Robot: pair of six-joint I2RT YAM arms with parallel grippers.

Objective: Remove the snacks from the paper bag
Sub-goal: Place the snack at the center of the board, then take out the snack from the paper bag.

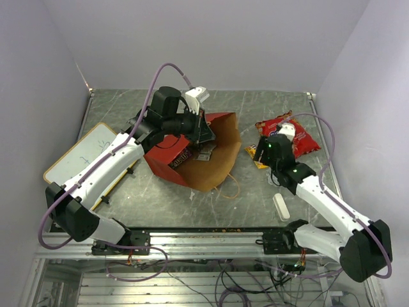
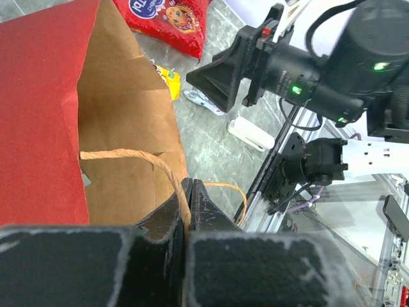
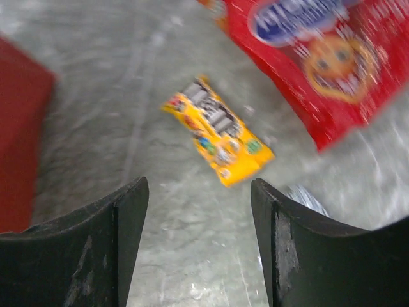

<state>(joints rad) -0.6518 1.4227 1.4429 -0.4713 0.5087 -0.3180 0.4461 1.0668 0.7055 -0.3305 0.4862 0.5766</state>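
1. At the middle of the table (image 1: pixel 268 105), the paper bag (image 1: pixel 214 169) lies on its side, with its red outside at 9 o'clock and its brown inside facing up.
2. The left gripper (image 2: pixel 190 192) is at the bag's 12 o'clock rim. Its fingers are pressed together, and the tan handle (image 2: pixel 137 155) runs into the seam between them.
3. A dark brown wrapper (image 1: pixel 181 157) and a second small wrapper (image 1: pixel 206 151) lie within the bag, just below that gripper. Their lettering is too small to read.
4. The yellow packet (image 3: pixel 217 131) lies on the table at the bag's 3 o'clock. It sits just ahead of the right gripper (image 3: pixel 198 185), whose fingers are spread and touch nothing. The packet's brown lettering is blurred.
5. The red packet (image 3: pixel 319 57) lies at 2 o'clock from the bag, just beyond the yellow one. It has a blue logo with white letters I cannot make out, and below that a cookie face.
6. A silver wrapper (image 3: pixel 307 199) lies beside the right finger.
7. A white block (image 1: pixel 280 206) lies at 5 o'clock and a whiteboard (image 1: pixel 80 157) at 9 o'clock.
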